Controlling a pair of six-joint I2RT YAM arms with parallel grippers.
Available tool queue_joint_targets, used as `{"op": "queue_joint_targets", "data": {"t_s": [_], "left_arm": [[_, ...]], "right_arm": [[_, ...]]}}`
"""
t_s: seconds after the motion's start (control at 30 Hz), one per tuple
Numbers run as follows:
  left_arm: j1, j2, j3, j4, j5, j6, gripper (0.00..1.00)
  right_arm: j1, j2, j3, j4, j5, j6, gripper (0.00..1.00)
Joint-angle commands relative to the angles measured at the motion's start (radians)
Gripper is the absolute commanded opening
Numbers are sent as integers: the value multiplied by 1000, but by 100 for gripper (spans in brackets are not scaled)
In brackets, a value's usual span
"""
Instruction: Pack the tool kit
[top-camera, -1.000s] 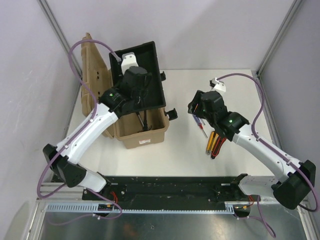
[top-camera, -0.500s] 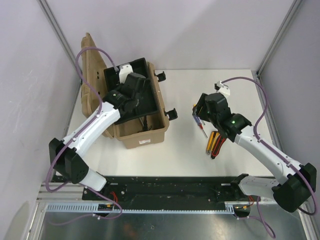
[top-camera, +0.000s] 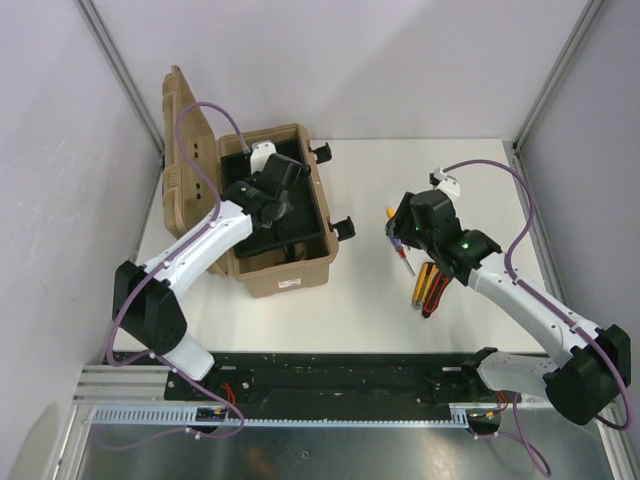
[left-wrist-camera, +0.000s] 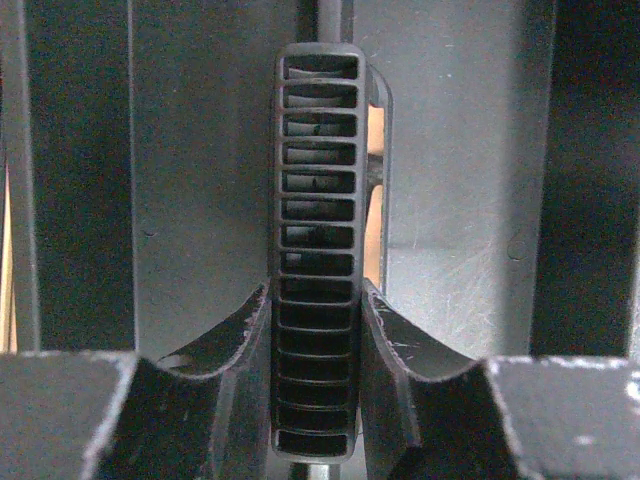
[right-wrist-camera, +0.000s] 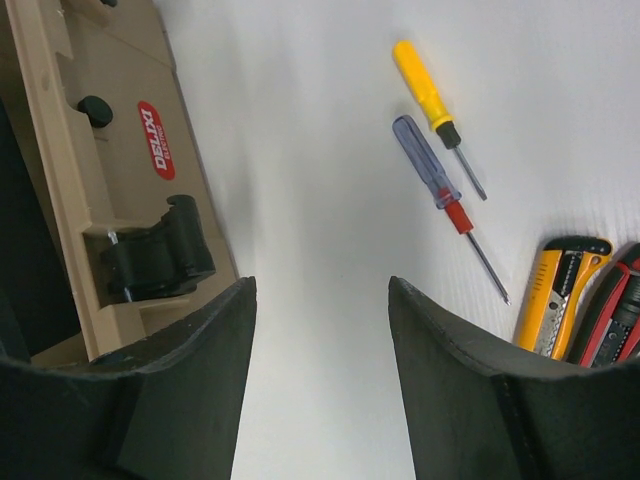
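The white tabletop (top-camera: 370, 300) carries the tan toolbox (top-camera: 285, 280) on its left part, with the lid (top-camera: 180, 150) standing open along the left edge. Two black latches hang on the side of the toolbox that faces the loose tools. The black inner tray (top-camera: 305, 205) lies within the box's open top. The left arm's fingers (left-wrist-camera: 250, 330) are clenched on either side of the tray's slotted handle (left-wrist-camera: 318, 200). The right arm's fingers (right-wrist-camera: 215, 330) are spread apart with nothing between them, over bare tabletop just beside one latch (right-wrist-camera: 150, 260). Toward the right edge lie a red-black handled tool (right-wrist-camera: 615, 320) touching a yellow knife (right-wrist-camera: 560, 300), then a clear-handled screwdriver (right-wrist-camera: 425, 160) and a yellow screwdriver (right-wrist-camera: 425, 85).
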Motion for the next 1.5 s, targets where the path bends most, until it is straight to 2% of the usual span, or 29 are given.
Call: {"op": "queue_joint_targets", "data": {"t_s": [0.0, 0.3, 1.03, 1.47], "left_arm": [[2, -7, 4, 18, -29, -25, 0], [2, 16, -7, -2, 18, -35, 0], [2, 69, -51, -6, 15, -65, 0], [2, 95, -23, -6, 53, -59, 0]], "right_arm": [[-9, -21, -12, 15, -4, 23, 59], [-16, -16, -23, 18, -14, 33, 59], [-22, -14, -41, 24, -11, 50, 58], [-29, -11, -47, 25, -9, 53, 57]]}}
